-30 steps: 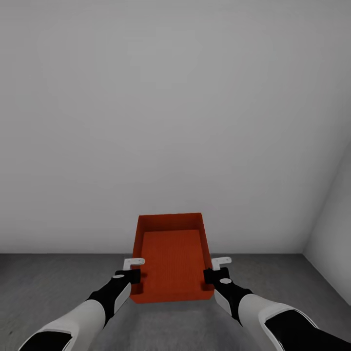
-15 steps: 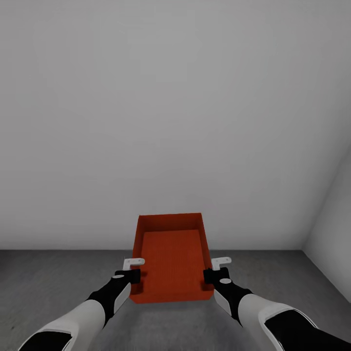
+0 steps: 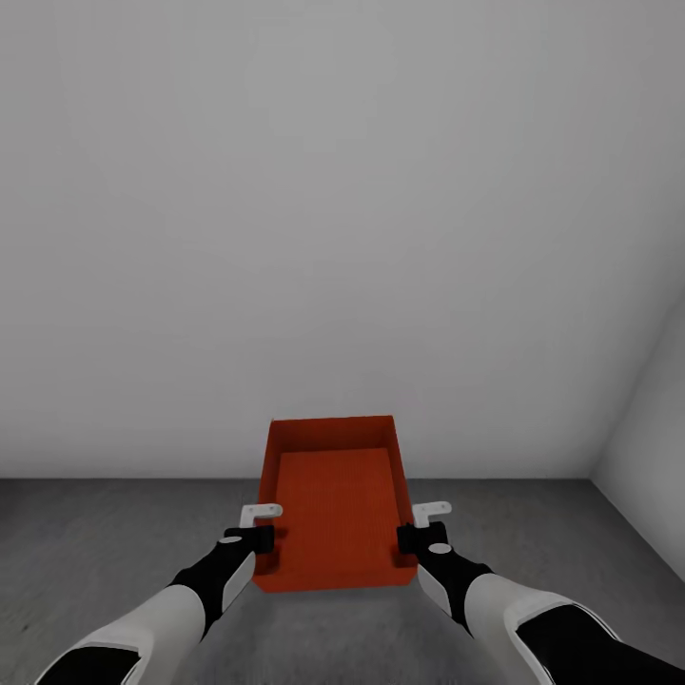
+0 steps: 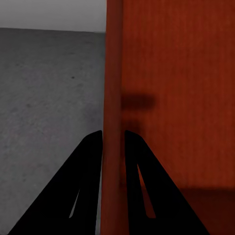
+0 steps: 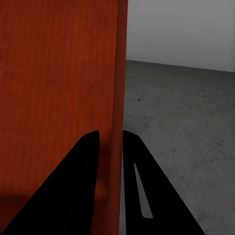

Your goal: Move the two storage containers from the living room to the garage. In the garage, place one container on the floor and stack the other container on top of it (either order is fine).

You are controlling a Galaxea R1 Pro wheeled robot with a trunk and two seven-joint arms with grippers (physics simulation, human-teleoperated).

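An orange-red container (image 3: pixel 335 504) is carried above the grey concrete floor (image 3: pixel 95 542) of the garage, facing a plain wall (image 3: pixel 342 238). The left end effector (image 3: pixel 261 538) is clamped on the container's left wall and the right end effector (image 3: pixel 411 537) on its right wall, one finger on each side of the wall in both wrist views. Judged from this, the container has reached the garage but is not yet set down; the second container's place cannot be told.
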